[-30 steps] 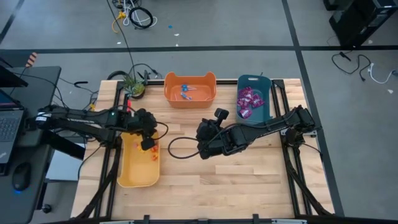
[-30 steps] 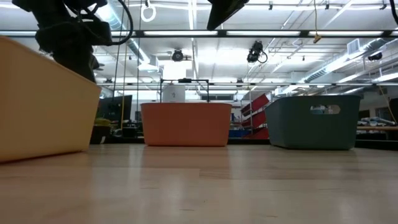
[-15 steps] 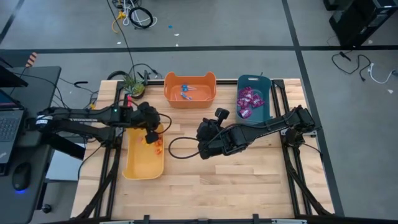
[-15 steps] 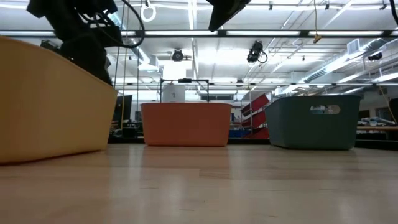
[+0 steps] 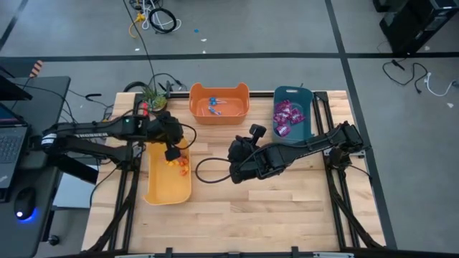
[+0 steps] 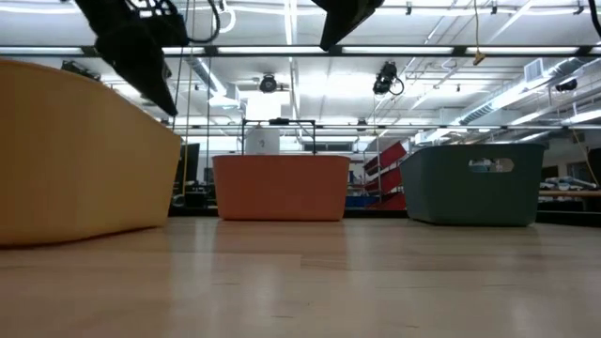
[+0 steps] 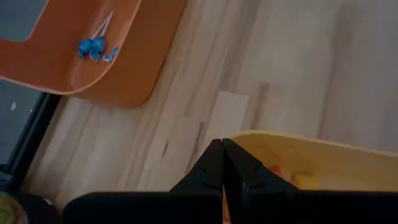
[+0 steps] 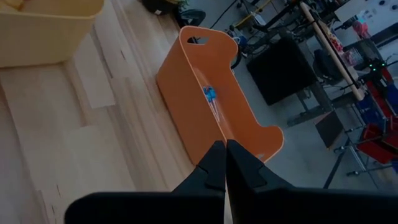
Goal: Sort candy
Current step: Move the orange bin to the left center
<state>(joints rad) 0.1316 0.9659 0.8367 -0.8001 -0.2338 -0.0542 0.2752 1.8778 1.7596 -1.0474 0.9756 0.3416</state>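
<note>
Small orange and red candy pieces [image 5: 178, 164] lie in the far end of the yellow bin [image 5: 166, 188]. Blue lollipops [image 5: 214, 107] lie in the orange bin [image 5: 219, 115], purple packets [image 5: 285, 117] in the teal bin [image 5: 301, 132]. My left gripper [image 5: 172, 153] is shut and hangs just above the yellow bin's far rim [image 7: 298, 139]; in the low view its tip [image 6: 167, 101] stands clear above that rim. My right gripper [image 5: 234, 174] hangs shut over the bare table middle, pointing toward the orange bin [image 8: 205, 118].
The three bins stand on the wooden table [image 5: 272, 208], orange and teal along the far edge. A black cable loop [image 5: 204, 170] hangs by my right arm. A small potted plant [image 5: 153, 99] sits at the far left corner. Bare wood spans the near half.
My left gripper has risen and gone toward the table's far edge, staying shut, from inside the yellow bin to above its rim. The yellow bin has slid toward the table's right and a little toward the far edge, turning slightly. My right arm has kept still.
</note>
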